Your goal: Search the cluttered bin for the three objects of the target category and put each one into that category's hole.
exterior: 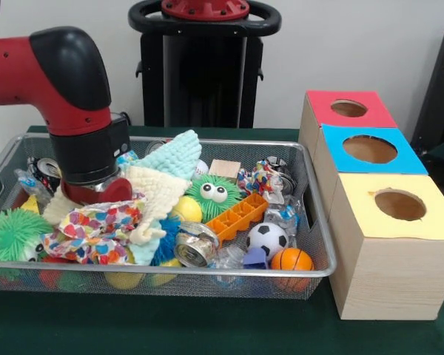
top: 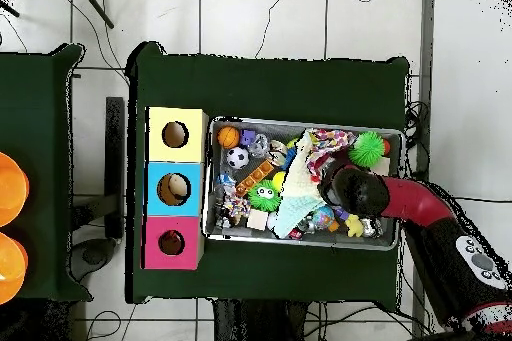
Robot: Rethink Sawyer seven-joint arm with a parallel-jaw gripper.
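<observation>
Clutter still fills the wire bin [exterior: 311, 271] at centre frame. Arm [exterior: 74, 96] sits low over the cloths [exterior: 159, 185] at left, its gripper buried, so I cannot tell its grip. Boxes [exterior: 388, 244] at right show holes [exterior: 399, 204] apparently empty; sorting looks barely begun, target category unknown.

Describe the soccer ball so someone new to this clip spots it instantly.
Start at the wire bin, at its end nearest the three coloured boxes. The soccer ball lies there beside the orange basketball; it is the only black-and-white ball.
</observation>
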